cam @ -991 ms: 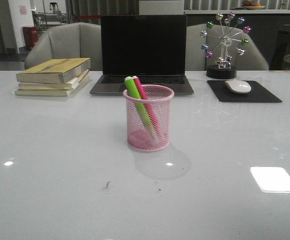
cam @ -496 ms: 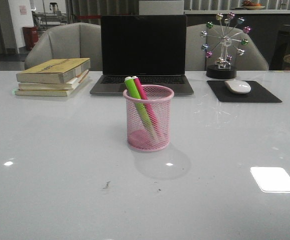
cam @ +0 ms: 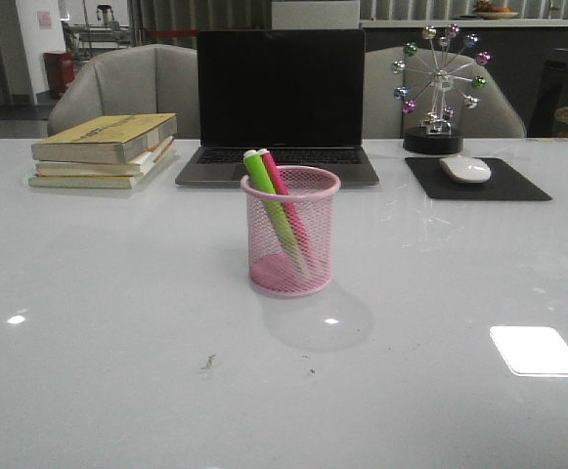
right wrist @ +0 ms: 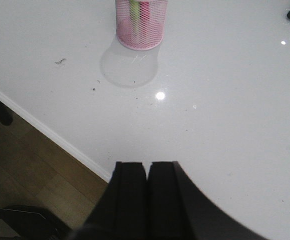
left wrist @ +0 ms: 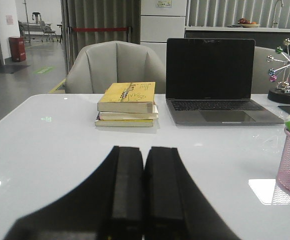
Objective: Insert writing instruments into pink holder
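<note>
Nearest you, in each wrist view, sit the 2 grippers: the left gripper and the right gripper both have their flat black pads pressed together with nothing between them, so each is clenched empty. Neither appears in the front view, which suggests you have both arms pulled back off the work area.

At the centre of the front view stands the pink holder, a wire-mesh cylinder with a solid rim and base, upright on the glossy white table. Inside it lean the 2 writing instruments, a green marker and a magenta marker, side by side with their white ends poking above the rim at the upper left of the cup. They tilt because they are taller than the cup and rest against its wall. Judged from this, your task looks complete.

Farther back, at the left of the frame, a stack of 3 books lies flat. Behind the holder an open laptop shows a dark screen. To the right a white mouse rests on a black mouse pad, and just behind them stands a ferris-wheel ornament with shiny coloured balls.
</note>
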